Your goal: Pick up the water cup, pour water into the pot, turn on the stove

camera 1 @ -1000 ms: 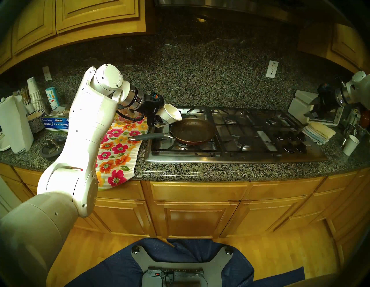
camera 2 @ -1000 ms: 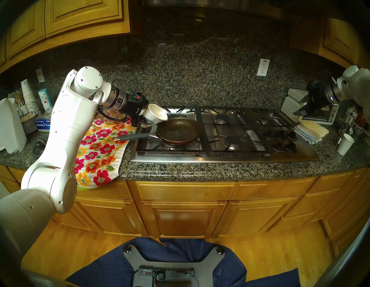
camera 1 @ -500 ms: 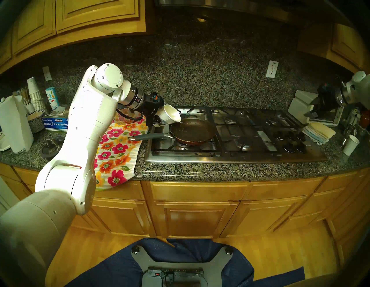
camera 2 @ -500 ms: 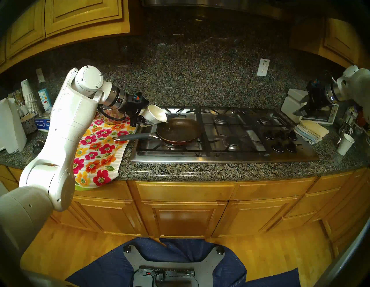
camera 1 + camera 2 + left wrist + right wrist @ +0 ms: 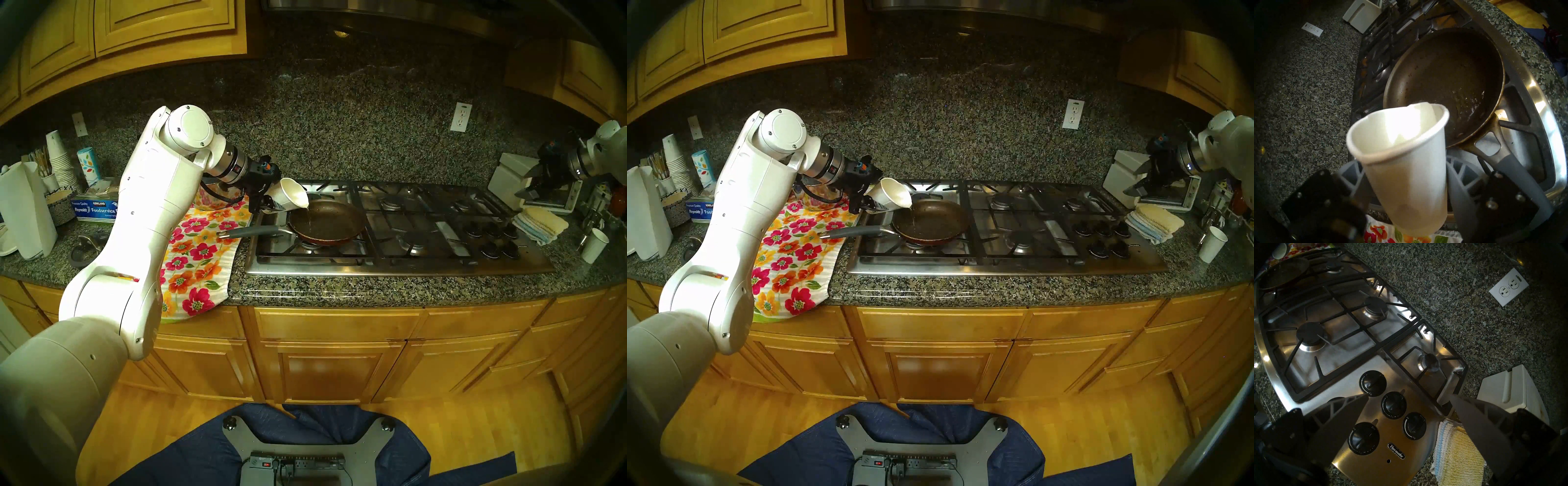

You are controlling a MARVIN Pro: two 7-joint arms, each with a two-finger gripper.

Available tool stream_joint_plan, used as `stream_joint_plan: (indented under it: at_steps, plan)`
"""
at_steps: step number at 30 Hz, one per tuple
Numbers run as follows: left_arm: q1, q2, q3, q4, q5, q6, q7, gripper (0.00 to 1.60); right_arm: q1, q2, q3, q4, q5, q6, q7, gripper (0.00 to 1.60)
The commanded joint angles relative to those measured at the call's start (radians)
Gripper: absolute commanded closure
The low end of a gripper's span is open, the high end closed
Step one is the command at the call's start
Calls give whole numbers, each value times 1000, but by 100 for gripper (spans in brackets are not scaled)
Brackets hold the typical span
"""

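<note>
My left gripper [image 5: 268,203] is shut on the white paper water cup [image 5: 287,194], also in the left wrist view [image 5: 1407,169]. The cup is tipped rim-down over the left edge of the frying pan [image 5: 327,220], and a thin stream of water runs from its rim into the pan [image 5: 1449,81]. The pan sits on the front left burner of the steel gas stove [image 5: 400,264], its grey handle [image 5: 251,231] pointing left. My right gripper [image 5: 529,190] is open and empty, held above the counter right of the stove; the black knobs [image 5: 1394,405] lie below it.
A floral towel [image 5: 198,251] lies left of the stove, partly under my left arm. Stacked cups, a leaf-patterned cup [image 5: 89,165] and a foil box [image 5: 93,208] stand far left. Folded cloths [image 5: 541,222], a second white cup [image 5: 594,245] and a white appliance [image 5: 510,178] are at right.
The left wrist has tipped the cup further and water has begun streaming into the pan. The left elbow has risen slightly. The right arm has not moved.
</note>
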Motion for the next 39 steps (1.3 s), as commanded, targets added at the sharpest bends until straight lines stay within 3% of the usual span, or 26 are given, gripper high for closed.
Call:
stream_joint_plan:
  at_steps: [1,39]
  plan:
    - [-91,-11,8,0,-5,-15,3,80,32,-2,-1,24,2,-1,-3,0]
    - [-190,-26,130,91,42,-142,3,82,32,-2,-1,24,2,-1,-3,0]
